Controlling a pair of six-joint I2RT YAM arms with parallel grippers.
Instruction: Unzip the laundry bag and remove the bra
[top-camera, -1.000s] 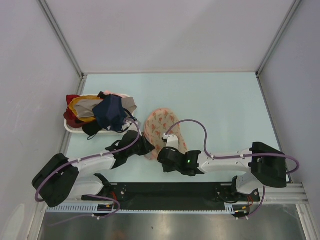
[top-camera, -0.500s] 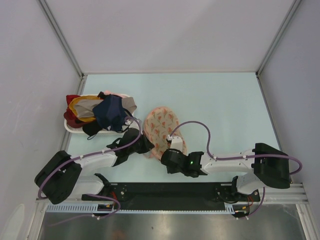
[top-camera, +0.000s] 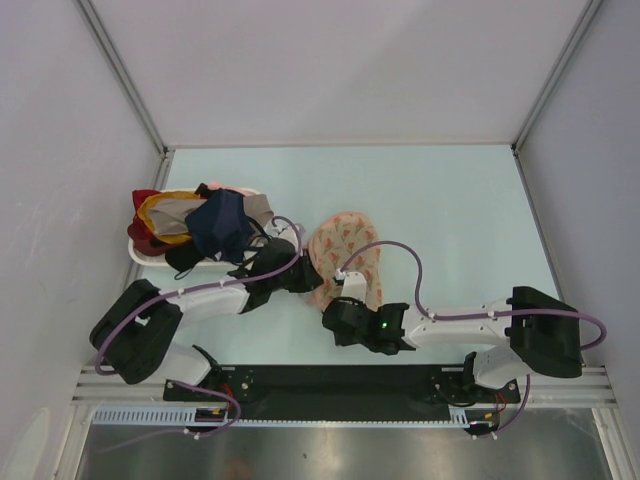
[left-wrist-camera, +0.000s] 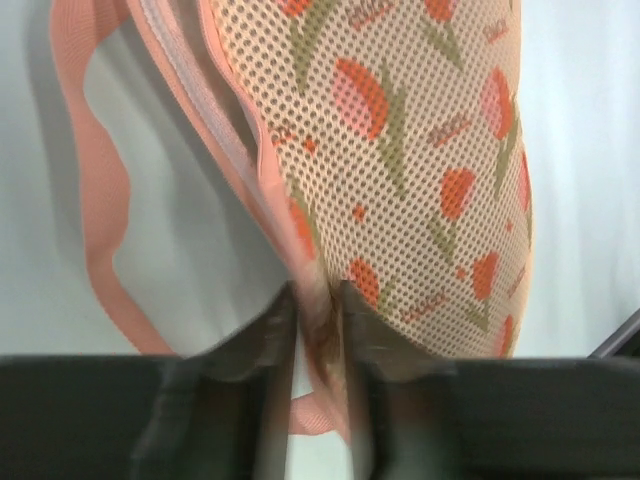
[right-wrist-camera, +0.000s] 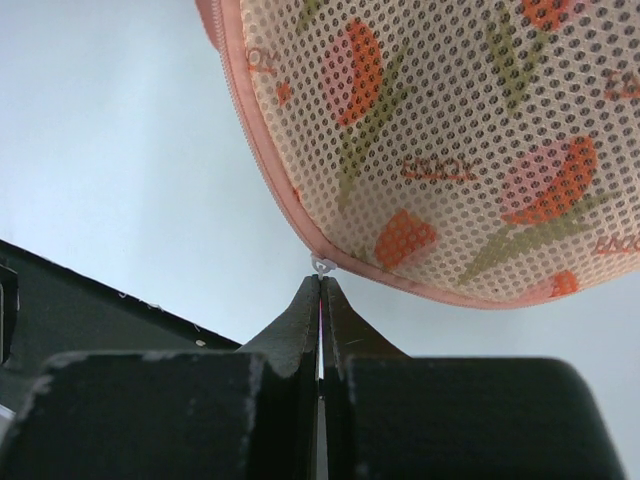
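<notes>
Left arm and bag have shifted to the right since the earlier view; task is at an early stage.
Laundry bag (top-camera: 345, 247) lies on the worktop (top-camera: 450, 220) between the arms. Right gripper (right-wrist-camera: 321, 285) is pinched on the zip pull (right-wrist-camera: 322, 265). Left gripper (left-wrist-camera: 318, 300) sits narrow astride the pink rim (blur hides whether it clamps). The zip beside the pull looks closed and no bra shows, so unzipping and removal appear outstanding.

We mark free tabletop (top-camera: 450, 210) beyond and to the right of the laundry bag (top-camera: 345, 250). Leftward, the garment heap (top-camera: 210, 225) bars passage. The left arm (top-camera: 200, 298) and right arm (top-camera: 450, 325) crowd the bag's near side.
</notes>
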